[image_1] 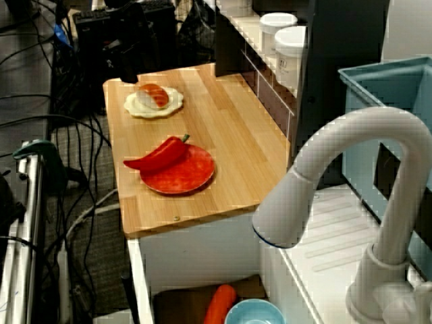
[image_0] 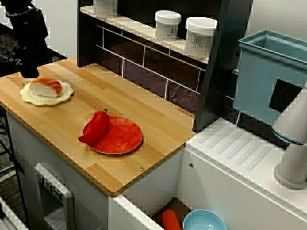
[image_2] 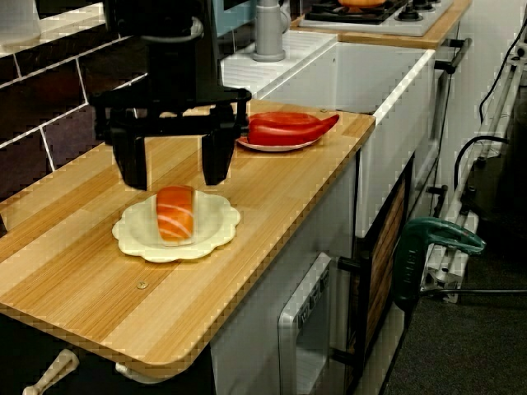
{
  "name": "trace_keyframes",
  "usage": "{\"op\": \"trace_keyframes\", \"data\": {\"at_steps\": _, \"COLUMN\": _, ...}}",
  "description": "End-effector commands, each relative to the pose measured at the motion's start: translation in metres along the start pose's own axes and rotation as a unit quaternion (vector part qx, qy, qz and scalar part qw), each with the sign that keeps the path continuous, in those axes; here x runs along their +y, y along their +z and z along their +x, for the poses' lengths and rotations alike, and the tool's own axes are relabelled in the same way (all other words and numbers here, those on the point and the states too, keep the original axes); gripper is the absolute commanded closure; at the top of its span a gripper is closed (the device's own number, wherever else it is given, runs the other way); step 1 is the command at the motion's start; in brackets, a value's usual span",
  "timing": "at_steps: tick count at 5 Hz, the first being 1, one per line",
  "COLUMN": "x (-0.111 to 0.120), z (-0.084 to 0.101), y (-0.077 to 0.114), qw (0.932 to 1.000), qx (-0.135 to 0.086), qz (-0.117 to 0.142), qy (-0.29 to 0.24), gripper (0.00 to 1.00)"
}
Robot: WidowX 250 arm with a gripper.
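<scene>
The salmon sushi (image_2: 174, 212) is lying on a cream scalloped plate (image_2: 210, 245) near the end of the wooden surface (image_2: 82, 288). It is looking light, smooth and perhaps slippery, with its long flat sides offering the surest hold. The jaws are hanging spread wide right above it, seemingly not touching it. A red pepper (image_2: 288, 127) is resting on a red plate (image_2: 276, 146) well apart

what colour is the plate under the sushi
The plate is cream, scalloped at the rim; clearest in the close counter-level view.
</scene>
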State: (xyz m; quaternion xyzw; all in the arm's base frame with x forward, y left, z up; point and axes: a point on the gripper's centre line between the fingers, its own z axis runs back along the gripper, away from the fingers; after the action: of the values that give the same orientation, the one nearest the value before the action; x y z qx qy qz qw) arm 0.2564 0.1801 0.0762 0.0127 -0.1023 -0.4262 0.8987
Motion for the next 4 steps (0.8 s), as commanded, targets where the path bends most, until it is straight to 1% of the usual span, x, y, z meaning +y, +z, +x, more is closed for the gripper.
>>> {"op": "trace_keyframes", "data": {"at_steps": 1, "x": -0.004, "z": 0.003, "y": -0.012, "qw": 0.9993, "qx": 0.026, "qz": 0.027, "qy": 0.005, "gripper": 0.0}}
{"op": "trace_keyframes", "data": {"at_steps": 2, "x": -0.007, "z": 0.004, "y": -0.02, "qw": 0.9994, "qx": 0.027, "qz": 0.02, "qy": 0.006, "gripper": 0.0}}
{"op": "trace_keyframes", "data": {"at_steps": 3, "x": -0.008, "z": 0.005, "y": -0.024, "qw": 0.9993, "qx": 0.032, "qz": 0.018, "qy": 0.009, "gripper": 0.0}}
{"op": "trace_keyframes", "data": {"at_steps": 4, "x": -0.006, "z": 0.005, "y": -0.027, "qw": 0.9991, "qx": 0.036, "qz": 0.014, "qy": 0.015, "gripper": 0.0}}
